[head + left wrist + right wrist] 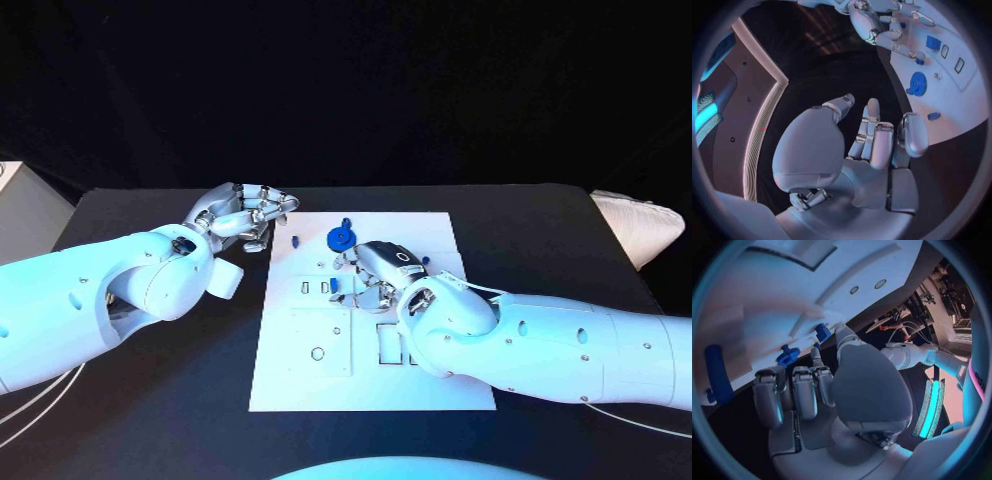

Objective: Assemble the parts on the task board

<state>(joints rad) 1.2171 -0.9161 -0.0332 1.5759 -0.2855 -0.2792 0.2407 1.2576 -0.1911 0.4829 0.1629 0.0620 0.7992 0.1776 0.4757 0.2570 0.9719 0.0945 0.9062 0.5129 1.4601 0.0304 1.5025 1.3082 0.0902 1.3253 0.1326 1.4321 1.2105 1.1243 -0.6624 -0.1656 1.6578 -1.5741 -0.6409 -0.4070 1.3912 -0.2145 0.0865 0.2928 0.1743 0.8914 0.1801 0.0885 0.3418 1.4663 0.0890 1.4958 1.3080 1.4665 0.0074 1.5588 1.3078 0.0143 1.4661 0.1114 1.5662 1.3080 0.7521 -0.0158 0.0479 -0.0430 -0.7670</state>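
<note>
Black tabletop surrounds the white task board [433, 385], where the right hand [378, 272], its grasp hidden, should seat parts squarely while the empty, loosely spread left hand [242, 215] stays clear.

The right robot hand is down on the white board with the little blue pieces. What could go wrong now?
1. The right robot hand hovers low over the flat white task board; its fingers could bump the small blue part beside them out of place.
2. The round blue gear-shaped part lies close by and might get knocked.
3. The left robot hand holds nothing and sits off the board's edge, so the board might slide.
</note>
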